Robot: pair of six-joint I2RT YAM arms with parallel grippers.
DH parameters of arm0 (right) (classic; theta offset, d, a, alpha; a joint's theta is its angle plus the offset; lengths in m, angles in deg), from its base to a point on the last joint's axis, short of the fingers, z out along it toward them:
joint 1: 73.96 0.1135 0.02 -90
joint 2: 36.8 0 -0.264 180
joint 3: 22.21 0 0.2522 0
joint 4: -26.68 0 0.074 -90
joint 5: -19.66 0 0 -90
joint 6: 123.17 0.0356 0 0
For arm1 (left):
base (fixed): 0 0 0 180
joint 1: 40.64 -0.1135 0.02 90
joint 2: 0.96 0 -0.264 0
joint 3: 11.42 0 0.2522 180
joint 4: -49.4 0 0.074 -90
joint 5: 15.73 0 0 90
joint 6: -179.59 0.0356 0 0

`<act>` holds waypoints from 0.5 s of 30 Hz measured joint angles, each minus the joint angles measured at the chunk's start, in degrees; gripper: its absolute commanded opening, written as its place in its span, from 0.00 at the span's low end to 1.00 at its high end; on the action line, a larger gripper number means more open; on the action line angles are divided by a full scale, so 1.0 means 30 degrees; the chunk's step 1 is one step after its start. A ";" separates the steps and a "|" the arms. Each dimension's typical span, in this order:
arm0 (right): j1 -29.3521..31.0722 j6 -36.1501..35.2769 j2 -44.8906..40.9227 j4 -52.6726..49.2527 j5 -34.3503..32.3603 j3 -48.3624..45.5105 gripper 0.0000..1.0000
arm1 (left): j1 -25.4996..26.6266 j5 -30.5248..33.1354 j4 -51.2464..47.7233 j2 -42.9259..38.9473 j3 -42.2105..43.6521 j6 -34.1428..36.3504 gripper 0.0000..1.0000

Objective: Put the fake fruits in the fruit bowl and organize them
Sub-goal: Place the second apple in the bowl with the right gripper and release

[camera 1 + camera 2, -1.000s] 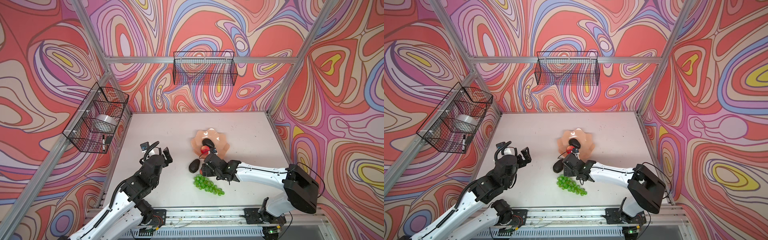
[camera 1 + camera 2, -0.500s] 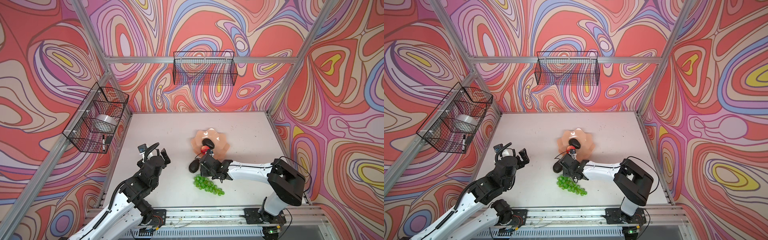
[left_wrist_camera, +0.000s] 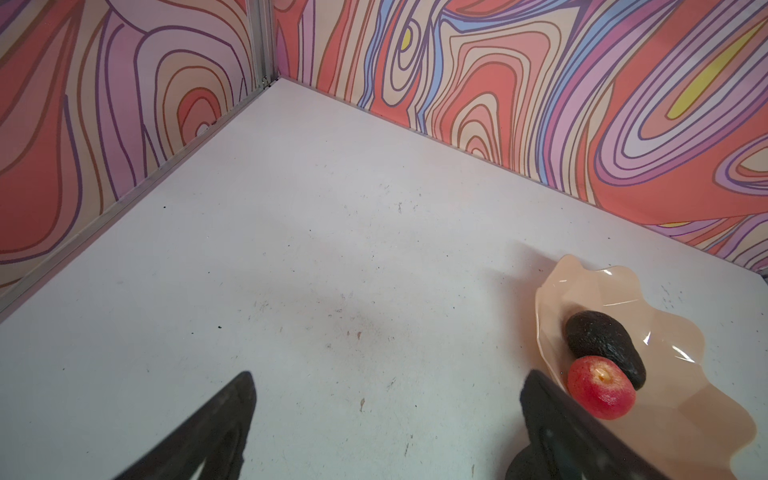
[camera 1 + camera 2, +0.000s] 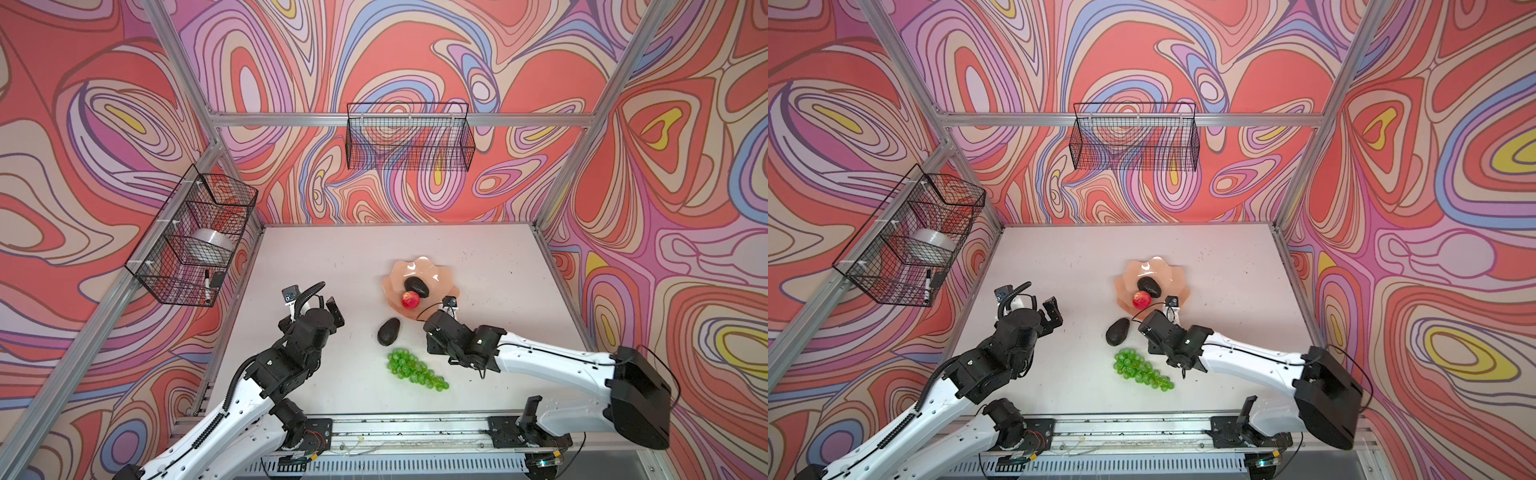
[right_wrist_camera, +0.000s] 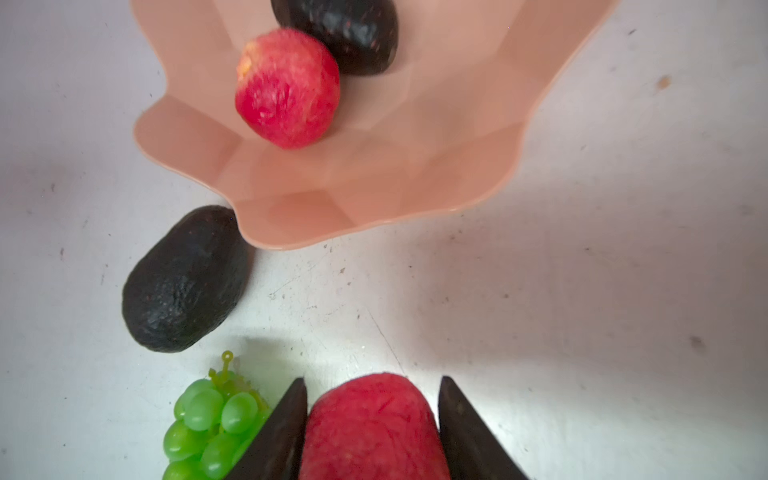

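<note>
A pale, scuffed white table (image 4: pixel 332 270) fills the floor of a booth whose walls (image 4: pixel 415 50) are covered in swirling red, pink, lilac and cream patterns, framed by aluminium rails. A black wire basket (image 4: pixel 409 141) hangs on the wall at 12 o'clock, and a second wire basket (image 4: pixel 195 237) hangs at 9 o'clock. In both top views the peach-pink fruit bowl (image 4: pixel 440 274) with its wavy rim sits just right of the table's centre. It holds a dark avocado (image 4: pixel 417 286) touching a red apple (image 4: pixel 410 300). Outside the bowl, at its 7 o'clock, a loose avocado (image 4: pixel 388 331) lies just beside the rim. A bunch of green grapes (image 4: pixel 415 370) lies on the table at the bowl's 6 o'clock. The right arm reaches in low from 4 o'clock, its wrist bent down near the bowl's 5 o'clock edge. In the wrist view the right gripper (image 5: pixel 372 379) grasps a second red apple (image 5: pixel 374 428), one finger on each side. That apple is clear of the table. The left arm rises from 7 o'clock with its elbow folded. The left gripper (image 3: pixel 388 374) is spread wide and holds nothing above bare table, well apart from the fruit.
</note>
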 measured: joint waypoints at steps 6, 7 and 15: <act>-0.3534 -0.2412 -0.1617 0.0029 -0.0605 0.1129 0.50 | 0.0000 -0.0233 0.0211 0.0306 0.0000 -0.0007 1.00; -0.4444 -0.3009 -0.1166 0.0466 -0.0495 0.1537 0.50 | 0.0000 -0.0328 0.0211 0.0335 0.0000 -0.0022 1.00; -0.7686 -0.6739 0.5508 0.3876 0.1479 0.6018 0.49 | 0.0000 -0.0641 -0.0211 0.0131 0.0000 -0.0153 1.00</act>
